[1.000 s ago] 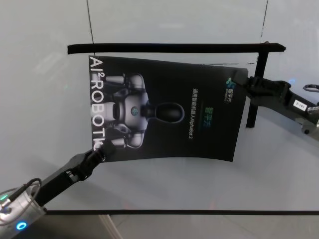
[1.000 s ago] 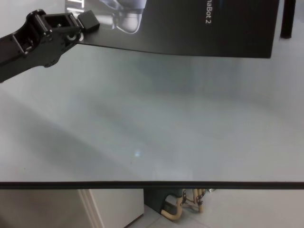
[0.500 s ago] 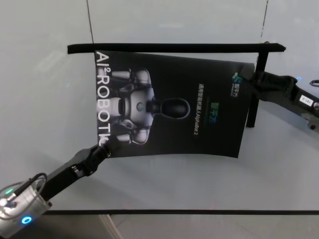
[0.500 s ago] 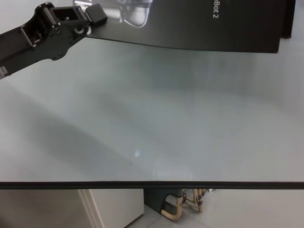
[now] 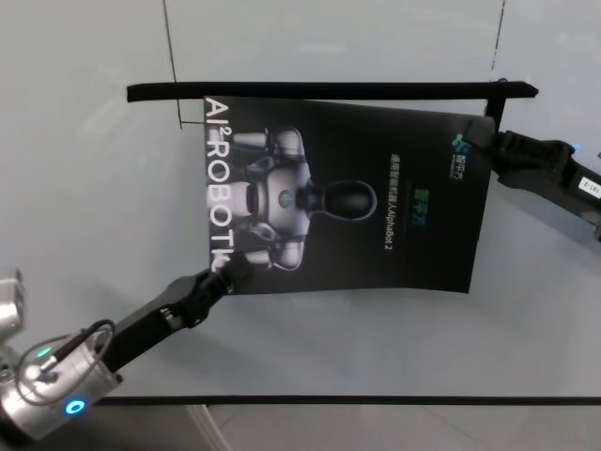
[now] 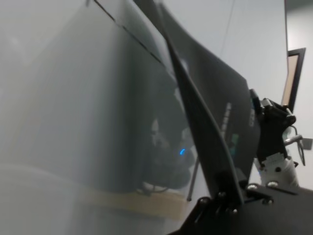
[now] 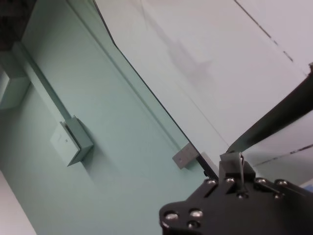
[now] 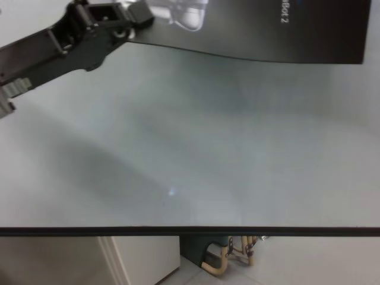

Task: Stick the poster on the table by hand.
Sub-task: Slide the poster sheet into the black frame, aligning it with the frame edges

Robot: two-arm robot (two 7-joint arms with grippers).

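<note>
The poster (image 5: 347, 197), a dark sheet with a silver robot and white "ROBOT" letters, hangs slightly bowed just above the pale grey table (image 5: 329, 348). My left gripper (image 5: 235, 268) is shut on its near left corner, which also shows at the top of the chest view, left gripper (image 8: 139, 13) on poster (image 8: 267, 29). My right gripper (image 5: 490, 148) is shut on the far right corner. The left wrist view shows the poster (image 6: 215, 107) edge-on, rising from the left gripper (image 6: 237, 193). In the right wrist view the right gripper (image 7: 234, 161) pinches the thin sheet edge (image 7: 274, 117).
A long black bar (image 5: 329, 91) runs across behind the poster's far edge, with a black post (image 5: 495, 111) at its right end beside my right gripper. The table's dark front edge (image 8: 190, 231) runs across the chest view. Hoses (image 8: 228, 258) and a white cabinet (image 8: 142, 258) show below it.
Both arms have carried the poster to the right and a little away from me, each holding its corner. The poster now covers most of the black post.
</note>
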